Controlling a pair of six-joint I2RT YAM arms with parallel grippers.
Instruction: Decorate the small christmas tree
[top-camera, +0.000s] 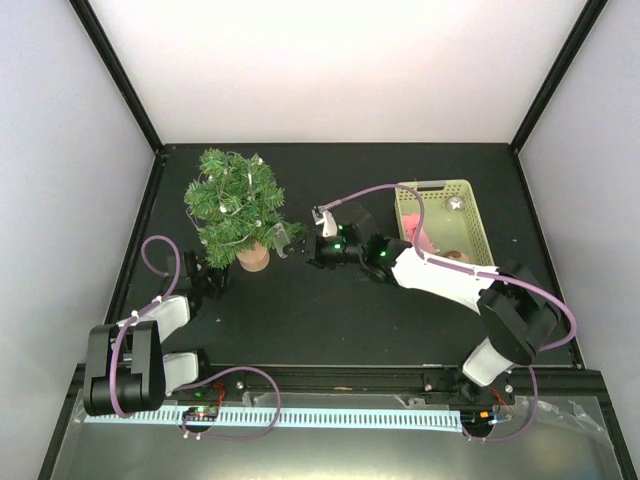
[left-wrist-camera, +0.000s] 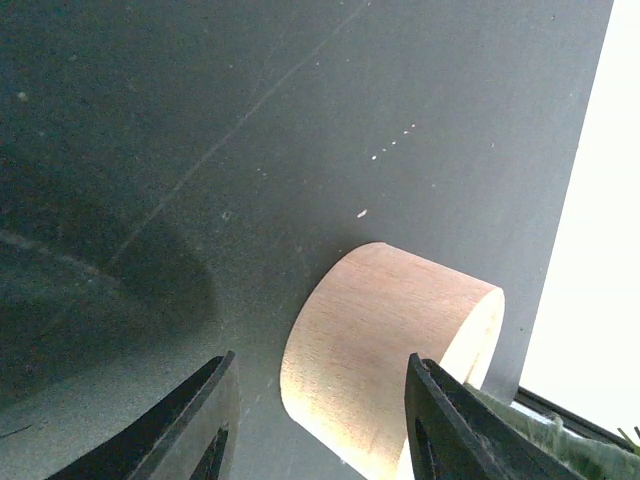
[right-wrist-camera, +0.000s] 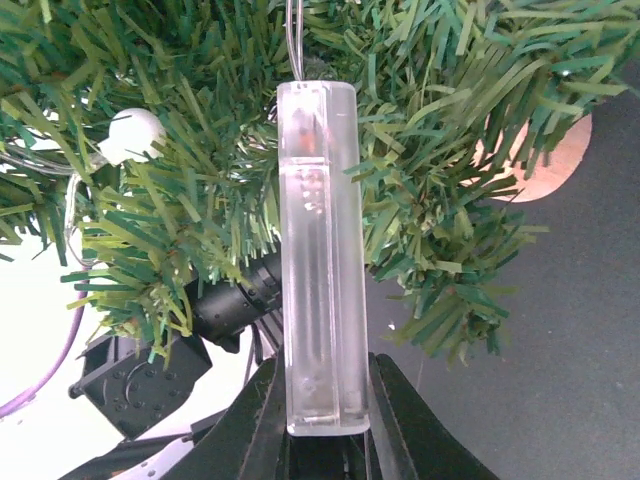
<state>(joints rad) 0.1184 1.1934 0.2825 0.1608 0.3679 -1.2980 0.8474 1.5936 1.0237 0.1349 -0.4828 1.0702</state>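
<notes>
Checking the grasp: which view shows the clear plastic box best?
Right wrist: the clear plastic box fills the centre, clamped in the right gripper. Top external shows only a small speck beside the small christmas tree. Left wrist misses it.

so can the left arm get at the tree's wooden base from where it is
Probably yes: the left gripper sits open right at the wooden base, with only bare table between them.

The small christmas tree (top-camera: 235, 205) stands back left on the table (top-camera: 330, 320), the basket (top-camera: 432, 186) back right, the left gripper (top-camera: 212, 270) just left of the tree's foot, and a long box (right-wrist-camera: 318, 250) in the right gripper (top-camera: 298, 245) by its right side.
</notes>
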